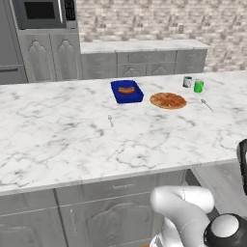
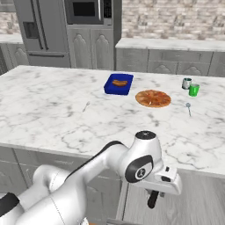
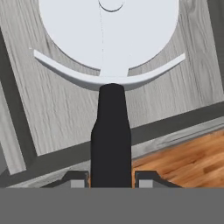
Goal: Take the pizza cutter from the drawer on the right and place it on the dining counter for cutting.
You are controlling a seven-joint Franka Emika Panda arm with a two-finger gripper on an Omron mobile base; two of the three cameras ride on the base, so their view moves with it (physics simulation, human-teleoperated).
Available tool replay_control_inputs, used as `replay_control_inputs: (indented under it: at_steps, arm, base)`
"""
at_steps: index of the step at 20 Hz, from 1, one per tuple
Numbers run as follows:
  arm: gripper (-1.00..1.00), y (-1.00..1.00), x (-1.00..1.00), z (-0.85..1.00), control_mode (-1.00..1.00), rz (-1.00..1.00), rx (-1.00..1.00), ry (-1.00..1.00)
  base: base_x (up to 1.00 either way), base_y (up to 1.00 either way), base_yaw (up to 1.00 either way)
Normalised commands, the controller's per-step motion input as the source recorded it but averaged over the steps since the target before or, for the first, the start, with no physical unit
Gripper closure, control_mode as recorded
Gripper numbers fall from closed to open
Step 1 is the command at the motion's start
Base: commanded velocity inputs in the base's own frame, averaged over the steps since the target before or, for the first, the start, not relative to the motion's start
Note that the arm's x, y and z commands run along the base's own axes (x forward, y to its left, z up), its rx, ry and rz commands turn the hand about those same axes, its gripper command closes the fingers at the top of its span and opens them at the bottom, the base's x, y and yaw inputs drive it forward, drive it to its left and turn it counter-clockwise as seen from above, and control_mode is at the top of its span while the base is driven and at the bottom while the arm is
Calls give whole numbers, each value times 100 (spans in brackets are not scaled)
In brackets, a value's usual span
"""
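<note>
Hand [image 3: 111,178] closed on the black handle of the cutter [image 3: 110,65], fingers [image 3: 75,180] pressed against both sides of it near its lower end, wheel pointing away from the hand. Cutter lifted clear of the drawer [image 3: 52,118], hanging over its grey inside, with the front rim and a strip of wood floor below. Seen from the right base, hand [image 2: 154,193] low, under the edge of the table [image 2: 52,110], black handle hanging beneath it.

Risks from here, as judgement:
- Grip sits far from the wheel, so the heavy end can swing or pivot between the fingers on a fast lift; slipping out over the floor looks possible.
- Rising straight up from under the table edge could knock wheel or wrist against the overhang; needs backing out from the edge first.
- On the table: pizza [image 2: 153,98], blue tray [image 2: 118,84], green cup [image 2: 193,90], tin [image 2: 186,83], spoon [image 2: 188,107] right of the pizza, fork [image 2: 86,106] left of it. A careless put-down near the pizza could push these; bare marble between pizza and fork looks safer.
- Releasing too high could let the wheel roll.
</note>
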Motion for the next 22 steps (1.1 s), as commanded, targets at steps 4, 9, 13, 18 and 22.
replay_control_inputs:
  at_steps: [4, 9, 13, 18, 22]
  arm:
    - [100, 54, 42, 34, -100, 0, -1, -3]
    - [100, 47, 50, 43, -100, 1, 1, 0]
    - [100, 59, 82, 40, -100, 2, 2, -5]
    - [100, 63, 100, 11, -100, 3, 1, -4]
    - [100, 61, 100, 0, -100, 3, 0, -2]
  base:
    - [0, 0, 0]
    - [0, 0, 0]
    - [0, 0, 0]
    - [0, 0, 0]
    - [0, 0, 0]
